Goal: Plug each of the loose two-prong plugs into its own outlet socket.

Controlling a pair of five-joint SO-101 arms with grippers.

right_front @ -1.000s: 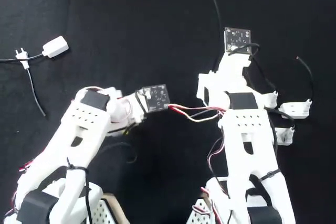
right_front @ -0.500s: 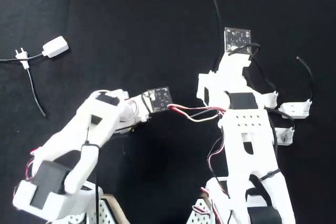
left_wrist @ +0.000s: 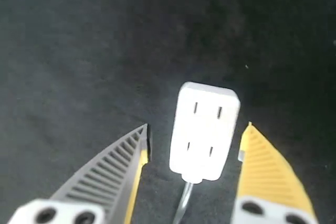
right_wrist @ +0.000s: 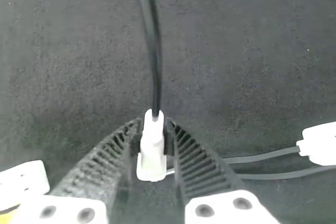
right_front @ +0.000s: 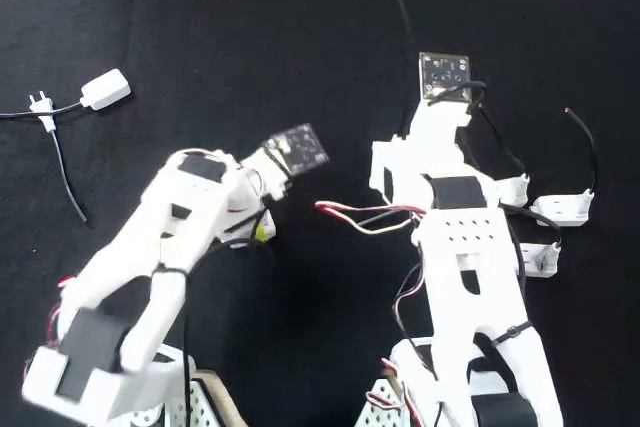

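Left wrist view: the left gripper (left_wrist: 197, 126) is spread, a white outlet socket (left_wrist: 206, 140) sitting between its fingers, black table (left_wrist: 79, 51) beyond. Right wrist view: the right gripper (right_wrist: 154, 125) pinches a white plug (right_wrist: 151, 157), whose black cord (right_wrist: 152, 35) runs straight ahead.

On the table (right_front: 200, 37), the left gripper (left_wrist: 196, 128) straddles a socket (left_wrist: 205, 129), with a finger on either side. To its right, the right gripper (right_wrist: 153, 125) clamps a plug (right_wrist: 151, 156), whose cord (right_wrist: 149, 40) runs toward the far edge. At the far left lies a second socket (right_front: 105, 89), with a loose plug (right_front: 42, 107) just left of it. A connector (right_front: 562, 209) lies right of the right arm (right_front: 465, 247), and a second connector (right_front: 540, 259) lies just nearer.
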